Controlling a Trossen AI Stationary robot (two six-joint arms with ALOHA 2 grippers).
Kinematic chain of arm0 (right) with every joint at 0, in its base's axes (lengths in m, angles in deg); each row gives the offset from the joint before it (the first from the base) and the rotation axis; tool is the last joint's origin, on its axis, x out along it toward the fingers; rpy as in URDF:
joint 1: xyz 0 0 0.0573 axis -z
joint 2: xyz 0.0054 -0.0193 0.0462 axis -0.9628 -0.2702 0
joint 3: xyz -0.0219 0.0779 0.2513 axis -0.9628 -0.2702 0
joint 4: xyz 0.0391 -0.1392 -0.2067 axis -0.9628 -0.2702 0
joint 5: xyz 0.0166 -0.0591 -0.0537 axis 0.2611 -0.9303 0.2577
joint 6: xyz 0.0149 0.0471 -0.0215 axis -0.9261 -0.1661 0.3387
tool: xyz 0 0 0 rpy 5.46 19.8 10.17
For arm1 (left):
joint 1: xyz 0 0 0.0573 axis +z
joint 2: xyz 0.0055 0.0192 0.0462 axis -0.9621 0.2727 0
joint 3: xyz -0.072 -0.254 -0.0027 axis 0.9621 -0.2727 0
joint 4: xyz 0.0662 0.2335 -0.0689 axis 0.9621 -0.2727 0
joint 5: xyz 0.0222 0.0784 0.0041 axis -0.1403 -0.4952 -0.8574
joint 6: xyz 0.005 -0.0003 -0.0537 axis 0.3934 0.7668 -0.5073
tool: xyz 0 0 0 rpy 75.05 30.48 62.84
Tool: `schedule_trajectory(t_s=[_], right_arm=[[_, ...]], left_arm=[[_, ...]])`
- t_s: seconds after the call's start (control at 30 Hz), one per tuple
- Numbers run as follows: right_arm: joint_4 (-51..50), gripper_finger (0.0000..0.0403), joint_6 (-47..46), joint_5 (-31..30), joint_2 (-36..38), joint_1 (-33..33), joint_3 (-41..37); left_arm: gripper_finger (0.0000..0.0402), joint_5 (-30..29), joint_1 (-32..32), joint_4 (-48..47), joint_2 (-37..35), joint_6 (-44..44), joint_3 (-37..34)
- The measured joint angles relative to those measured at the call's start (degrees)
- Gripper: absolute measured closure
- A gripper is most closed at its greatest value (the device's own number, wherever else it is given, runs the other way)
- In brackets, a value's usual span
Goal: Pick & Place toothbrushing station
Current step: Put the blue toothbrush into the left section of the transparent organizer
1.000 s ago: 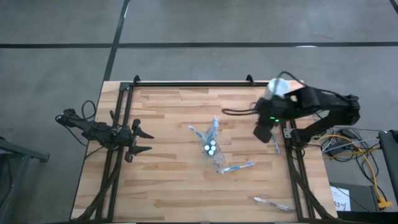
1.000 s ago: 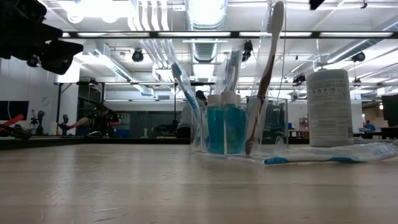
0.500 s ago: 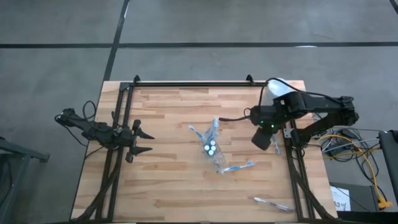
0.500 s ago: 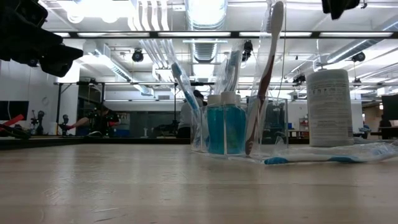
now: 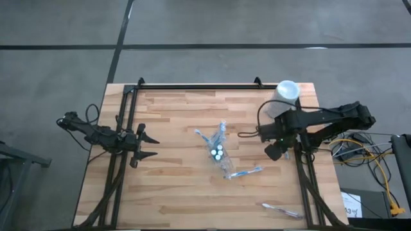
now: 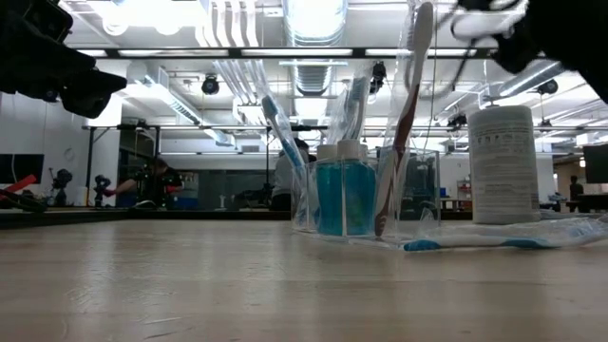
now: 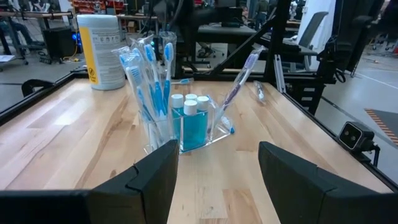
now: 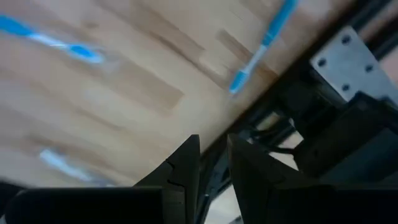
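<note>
The toothbrushing station [image 5: 218, 151] stands mid-table: a clear holder with upright toothbrushes [image 7: 152, 74] and blue white-capped tubes [image 6: 342, 195]. A loose toothbrush [image 5: 247, 171] lies beside it, and another [image 5: 281, 209] lies at the near right corner. My right gripper [image 5: 275, 151] hovers by the table's right rail with its fingers close together and empty. In its wrist view a blue toothbrush [image 8: 261, 46] lies on the wood beside the rail. My left gripper [image 5: 146, 146] waits open at the left edge, pointing at the station.
A tall white cylinder [image 5: 287, 91] stands at the far right corner, also in the low view [image 6: 502, 163]. Black frame rails [image 5: 300, 160] run along the table's left, right and far edges. Bare wood lies between the left gripper and the station.
My right gripper has gone from beside the white cylinder toward the table's near edge and down along the right rail. The arm has drawn back off the cylinder, which now shows whole from above. The station has not moved.
</note>
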Motion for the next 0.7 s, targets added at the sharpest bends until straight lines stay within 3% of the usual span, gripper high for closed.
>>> schedule_trajectory(t_s=[0.23,0.7], right_arm=[[0.03,0.0326,-2.99,2.16,-1.3,0.03,-9.5],[8.67,0.0329,-8.1,2.54,-1.89,0.04,-17.63]], left_arm=[[0.0174,0.01,0.0,0.0,0.0,0.0,0.0],[0.0174,-0.01,-0.02,0.01,0.0,0.0,-0.07]])
